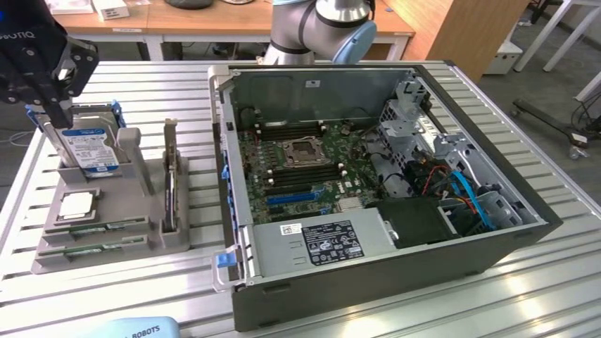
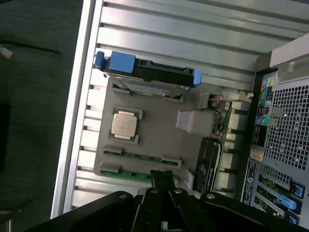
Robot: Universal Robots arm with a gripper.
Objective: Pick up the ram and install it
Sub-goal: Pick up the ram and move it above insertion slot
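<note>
only stuff i can actually read is "OTIQ", the tail end of a brand name on the black gripper (image 1: 49,116), and "ROBOTS" on a pale blue casing (image 1: 122,329) at the exterior view's bottom edge; the power supply sticker (image 1: 324,241) is too tiny to make out

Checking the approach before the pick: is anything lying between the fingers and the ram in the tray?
Nothing visible. The ram lies uncovered in its slot of the grey tray, and the shut gripper hangs over it in open air.
</note>
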